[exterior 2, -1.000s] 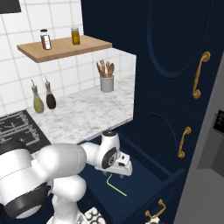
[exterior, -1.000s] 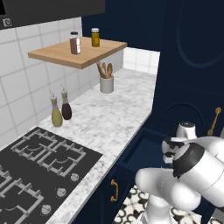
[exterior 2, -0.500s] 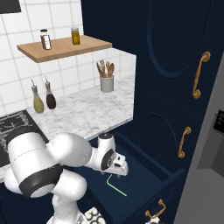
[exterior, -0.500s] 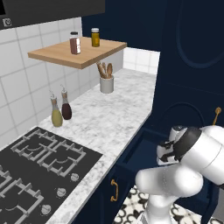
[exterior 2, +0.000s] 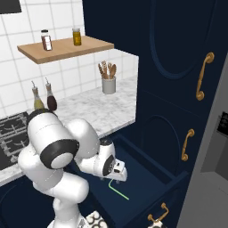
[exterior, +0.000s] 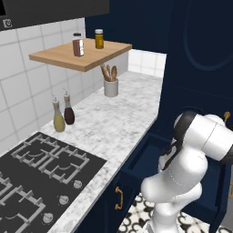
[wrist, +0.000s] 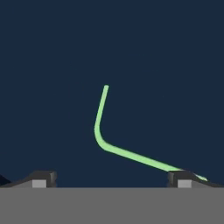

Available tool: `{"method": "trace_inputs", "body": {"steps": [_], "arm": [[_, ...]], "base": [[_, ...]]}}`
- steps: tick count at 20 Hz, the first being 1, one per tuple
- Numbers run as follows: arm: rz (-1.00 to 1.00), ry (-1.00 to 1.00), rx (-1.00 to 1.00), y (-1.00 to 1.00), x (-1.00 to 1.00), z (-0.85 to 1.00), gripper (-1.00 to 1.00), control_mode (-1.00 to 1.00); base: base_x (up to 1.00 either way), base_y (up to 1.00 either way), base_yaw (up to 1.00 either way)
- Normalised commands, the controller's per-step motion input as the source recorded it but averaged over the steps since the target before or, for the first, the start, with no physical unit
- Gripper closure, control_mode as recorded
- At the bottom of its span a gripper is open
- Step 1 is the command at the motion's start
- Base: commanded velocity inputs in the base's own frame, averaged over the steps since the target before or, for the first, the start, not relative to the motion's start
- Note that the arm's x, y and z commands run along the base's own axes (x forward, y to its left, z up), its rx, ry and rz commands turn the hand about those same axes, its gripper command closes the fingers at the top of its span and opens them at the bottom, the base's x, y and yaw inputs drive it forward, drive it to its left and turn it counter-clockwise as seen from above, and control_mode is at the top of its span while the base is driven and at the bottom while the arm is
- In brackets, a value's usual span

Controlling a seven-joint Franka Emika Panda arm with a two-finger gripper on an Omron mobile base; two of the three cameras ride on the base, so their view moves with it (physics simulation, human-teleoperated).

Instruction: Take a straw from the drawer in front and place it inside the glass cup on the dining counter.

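Straw [wrist: 102, 139], just one, bent and light green, lies on the open drawer [exterior 2: 153, 185] floor; the gripper [wrist: 111, 178] hangs above, jaws fully spread, holding nothing.

Bare drawer floor [wrist: 131, 52] around straw [wrist: 101, 131]

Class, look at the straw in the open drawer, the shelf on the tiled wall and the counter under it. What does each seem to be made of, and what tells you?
Straw: probably plastic; uniform matte light green, smoothly bent.
Shelf: likely wood; tan with darker edges, unglossed.
Counter: marble-look stone or laminate; white with grey veining.
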Motion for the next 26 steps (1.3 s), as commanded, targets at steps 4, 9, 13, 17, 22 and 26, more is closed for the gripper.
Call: {"method": "trace_inputs", "body": {"steps": [4, 9, 13, 17, 22, 26], "arm": [[0.0, -0.02, 0.06, 0.06, 0.01, -0.2, -1.0, -1.0], [0.0, -0.05, 0.05, 0.23, 0.09, -0.1, -1.0, -1.0], [-0.01, 0.0, 0.03, 0.13, 0.15, -0.18, -1.0, -1.0], [0.0, 0.0, 0.0, 0.04, 0.06, -0.27, -1.0, -1.0], [0.0, 0.0, 0.0, -0.01, 0.0, -0.11, -1.0, -1.0], [0.0, -0.02, 0.0, -0.01, 0.0, -0.02, -1.0, -1.0]], "base": [[0.0, 0.0, 0.0], [0.0, 0.0, 0.0], [0.0, 0.0, 0.0], [0.0, 0.0, 0.0], [0.0, 0.0, 0.0], [0.0, 0.0, 0.0]]}}
